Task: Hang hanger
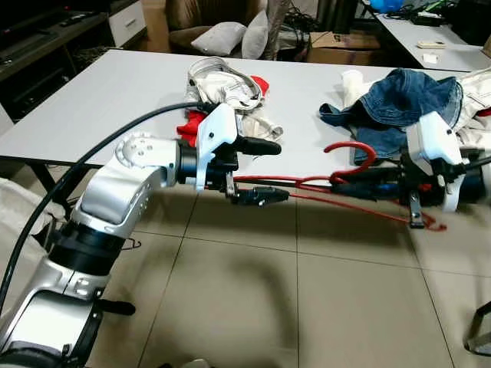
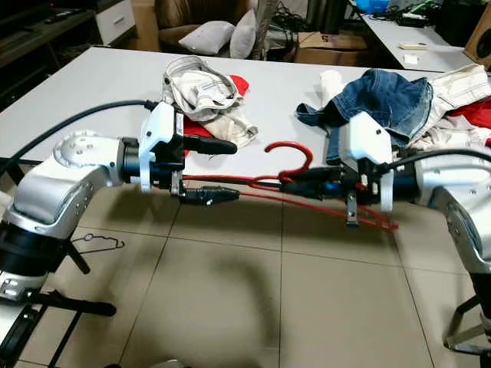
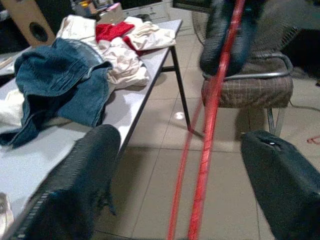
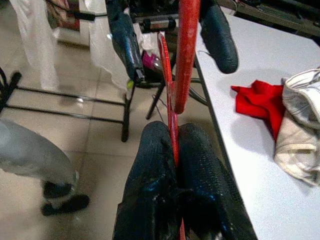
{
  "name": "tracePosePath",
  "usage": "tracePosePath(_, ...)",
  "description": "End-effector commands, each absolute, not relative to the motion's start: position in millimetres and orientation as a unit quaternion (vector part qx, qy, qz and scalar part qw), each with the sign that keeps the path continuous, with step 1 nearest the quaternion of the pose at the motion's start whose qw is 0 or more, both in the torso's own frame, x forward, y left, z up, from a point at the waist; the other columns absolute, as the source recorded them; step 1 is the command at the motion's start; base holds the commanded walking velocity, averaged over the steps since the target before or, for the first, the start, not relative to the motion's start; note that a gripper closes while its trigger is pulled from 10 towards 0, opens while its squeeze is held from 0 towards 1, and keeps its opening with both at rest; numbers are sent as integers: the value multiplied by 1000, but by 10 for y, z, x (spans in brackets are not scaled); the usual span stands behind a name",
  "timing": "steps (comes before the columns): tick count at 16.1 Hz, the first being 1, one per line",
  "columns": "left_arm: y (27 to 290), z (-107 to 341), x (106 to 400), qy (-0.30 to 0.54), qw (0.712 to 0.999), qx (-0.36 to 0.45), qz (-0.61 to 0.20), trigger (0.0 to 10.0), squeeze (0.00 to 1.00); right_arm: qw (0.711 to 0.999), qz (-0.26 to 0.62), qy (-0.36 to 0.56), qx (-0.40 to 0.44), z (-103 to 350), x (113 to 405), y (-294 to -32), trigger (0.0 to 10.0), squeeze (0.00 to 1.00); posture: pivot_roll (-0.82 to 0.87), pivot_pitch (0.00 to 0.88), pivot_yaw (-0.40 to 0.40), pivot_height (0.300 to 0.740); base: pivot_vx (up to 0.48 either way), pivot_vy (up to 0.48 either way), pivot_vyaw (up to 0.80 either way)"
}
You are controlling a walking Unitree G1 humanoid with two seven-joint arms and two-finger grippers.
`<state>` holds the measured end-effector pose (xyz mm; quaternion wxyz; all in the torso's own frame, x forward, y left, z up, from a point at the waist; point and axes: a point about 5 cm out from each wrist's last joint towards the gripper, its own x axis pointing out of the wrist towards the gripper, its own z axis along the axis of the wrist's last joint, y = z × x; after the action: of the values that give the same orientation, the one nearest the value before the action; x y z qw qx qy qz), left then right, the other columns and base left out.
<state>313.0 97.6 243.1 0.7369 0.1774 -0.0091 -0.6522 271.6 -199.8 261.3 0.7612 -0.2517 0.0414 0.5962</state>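
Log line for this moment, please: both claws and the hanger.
right claw: shut on red hanger | left claw: open, fingers either side of hanger bar | hanger: level over floor beside white table | not hung

In front of me stands a long grey desk (image 1: 115,100) on thin dark legs; clothes lie on it, a blue jeans heap (image 1: 399,103) and a pale bundle (image 1: 230,96) with some red cloth; the floor (image 1: 307,291) is big shiny beige tiles; behind the desk sits a brown sofa with grey cushions (image 1: 219,37); a cardboard box (image 1: 337,46) rests near it; another desk (image 1: 430,38) stands far back; a checked chair (image 3: 250,87) with metal legs waits beside the desk.
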Motion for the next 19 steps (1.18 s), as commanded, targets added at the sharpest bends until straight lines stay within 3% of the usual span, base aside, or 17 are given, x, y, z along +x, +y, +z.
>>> tracePosePath(1, 944, 2450, 3141, -5, 724, 197, -661, 1216, 0, 750, 600, 34, -278, 2661, 2711, -1962, 10000, 0, -51, 0, 18, 740, 0, 0, 0)
tracePosePath(2, 929, 2435, 3154, -1, 724, 203, -659, 0, 0, 748, 600, 33, -281, 2663, 2713, -1960, 10000, 0, -51, 0, 20, 740, 0, 0, 0)
tracePosePath(10, 803, 2434, 3266, -7, 749, 189, -635, 0, 0, 760, 568, 24, -313, 2662, 2799, -1935, 10000, 0, -57, 0, 27, 740, 0, 0, 0)
tracePosePath(19, 728, 2358, 3352, -15, 757, 255, -601, 0, 0, 756, 571, 3, -320, 2700, 2829, -1817, 10000, 0, -54, 0, 29, 740, 0, 0, 0)
